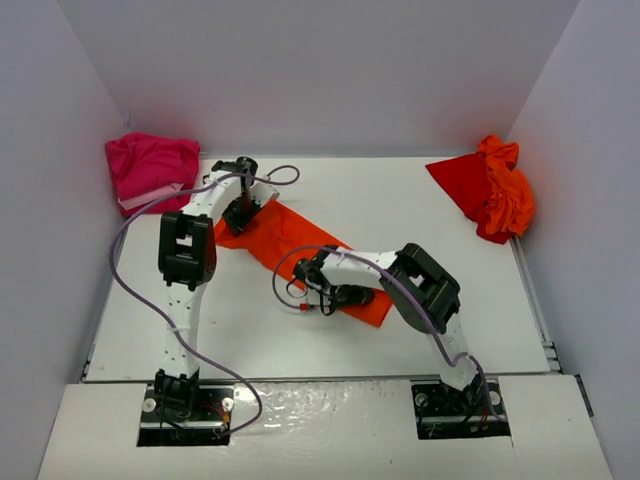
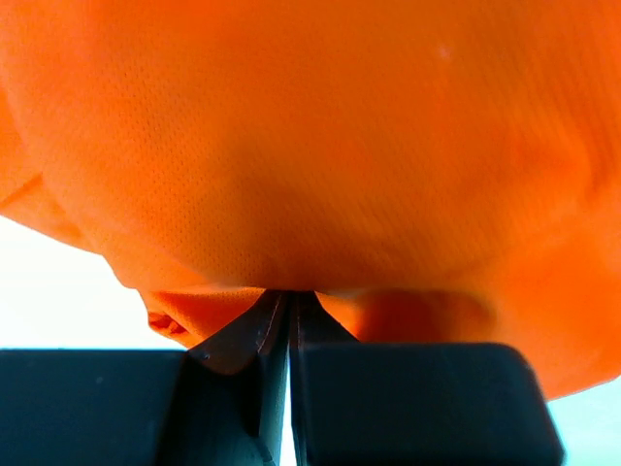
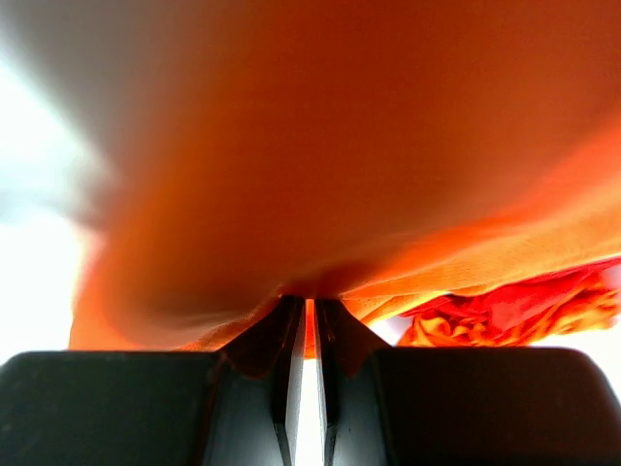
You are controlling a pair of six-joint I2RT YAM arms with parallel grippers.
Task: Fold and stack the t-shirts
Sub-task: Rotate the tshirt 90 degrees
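An orange t-shirt (image 1: 290,236) lies in a long diagonal strip across the middle of the table. My left gripper (image 1: 240,215) is at its far left end, shut on the cloth. In the left wrist view the orange t-shirt (image 2: 310,146) bulges over the pinched left gripper (image 2: 289,297). My right gripper (image 1: 340,296) is at the strip's near right end, shut on a fold of it. The right wrist view shows the same shirt (image 3: 320,155) draped over the right gripper (image 3: 310,303). A folded pink t-shirt (image 1: 152,170) lies at the back left.
A red t-shirt (image 1: 462,182) and a crumpled orange one (image 1: 508,192) are heaped at the back right corner, also visible as a pile (image 3: 514,311) in the right wrist view. White walls enclose the table on three sides. A purple cable (image 1: 130,250) loops along the left arm.
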